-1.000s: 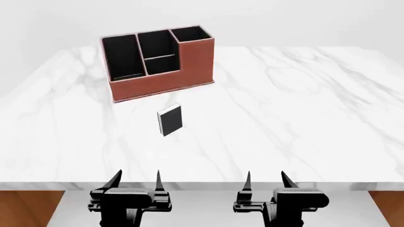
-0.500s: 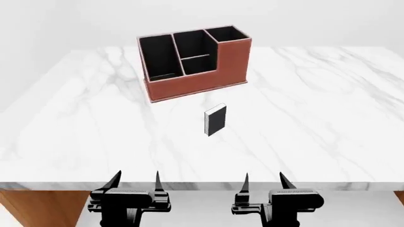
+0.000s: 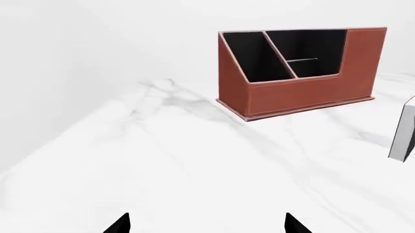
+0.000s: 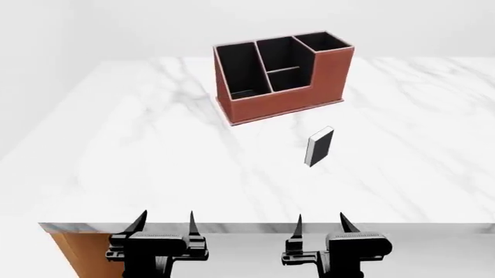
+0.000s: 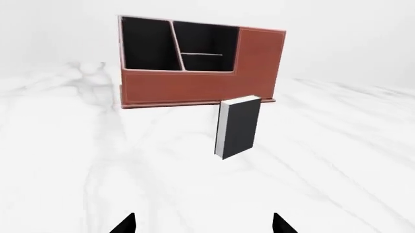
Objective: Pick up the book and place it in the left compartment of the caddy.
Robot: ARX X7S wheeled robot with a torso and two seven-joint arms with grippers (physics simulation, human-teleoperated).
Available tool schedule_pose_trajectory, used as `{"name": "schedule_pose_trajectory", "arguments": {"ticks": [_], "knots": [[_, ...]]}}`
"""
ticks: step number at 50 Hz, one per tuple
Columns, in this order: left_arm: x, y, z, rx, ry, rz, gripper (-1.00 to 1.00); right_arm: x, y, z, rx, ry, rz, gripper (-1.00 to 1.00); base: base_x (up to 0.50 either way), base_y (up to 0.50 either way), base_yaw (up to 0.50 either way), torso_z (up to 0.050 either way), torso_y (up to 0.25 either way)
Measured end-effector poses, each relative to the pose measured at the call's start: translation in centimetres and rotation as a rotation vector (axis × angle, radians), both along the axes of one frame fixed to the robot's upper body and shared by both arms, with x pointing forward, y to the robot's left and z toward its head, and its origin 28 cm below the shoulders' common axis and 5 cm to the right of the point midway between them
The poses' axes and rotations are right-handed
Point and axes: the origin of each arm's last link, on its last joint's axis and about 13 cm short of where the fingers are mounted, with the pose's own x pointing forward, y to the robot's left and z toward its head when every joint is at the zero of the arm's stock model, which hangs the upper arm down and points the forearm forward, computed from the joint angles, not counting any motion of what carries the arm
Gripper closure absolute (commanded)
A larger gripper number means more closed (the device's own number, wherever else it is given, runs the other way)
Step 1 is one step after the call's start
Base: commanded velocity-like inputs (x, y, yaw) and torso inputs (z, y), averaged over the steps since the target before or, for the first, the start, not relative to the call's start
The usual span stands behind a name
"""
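The small black book (image 4: 319, 147) stands upright on the white marble table (image 4: 139, 156), in front of the reddish-brown caddy (image 4: 282, 78). The book also shows in the right wrist view (image 5: 238, 127) and at the edge of the left wrist view (image 3: 405, 131). The caddy's left compartment (image 4: 240, 70) is the narrow black slot at its left end. The caddy also shows in the left wrist view (image 3: 304, 73) and the right wrist view (image 5: 201, 63). My left gripper (image 4: 166, 220) and right gripper (image 4: 320, 220) are both open and empty, at the table's near edge, well short of the book.
The table's left front corner (image 4: 48, 227) is in view, with a brown side panel (image 4: 81, 255) below it. A pale wall rises behind the table.
The view has shifted to the left: the caddy and the book now appear further right in the head view. The grippers hold the same pose, open.
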Motion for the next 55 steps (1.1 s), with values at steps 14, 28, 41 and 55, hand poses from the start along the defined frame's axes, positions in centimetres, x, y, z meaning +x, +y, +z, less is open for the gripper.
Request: {"name": "schedule_pose_trajectory", "arguments": {"ticks": [14, 28, 41, 55], "knots": [[1.7, 0.8, 4.3, 0.006, -0.003, 0.036, -1.0, 1.8, -0.3, 4.1, 0.015, 0.011, 0.018, -1.0, 0.0, 0.11, 0.0, 0.0, 0.0], [3.5, 2.6, 16.3, 0.035, -0.162, 0.1, -1.0, 4.2, -0.6, 17.3, 0.015, -0.159, 0.081, -1.0, 0.36, 0.0, 0.0, 0.0, 0.0], [3.2, 3.0, 18.5, 0.065, -0.202, 0.125, -1.0, 4.0, -0.8, 20.1, -0.002, -0.201, 0.099, -1.0, 0.5, 0.0, 0.0, 0.0, 0.0], [3.0, 3.3, 18.8, 0.079, -0.212, 0.144, -1.0, 4.1, -0.8, 20.5, -0.007, -0.204, 0.107, -1.0, 0.5, 0.0, 0.0, 0.0, 0.001]]}}
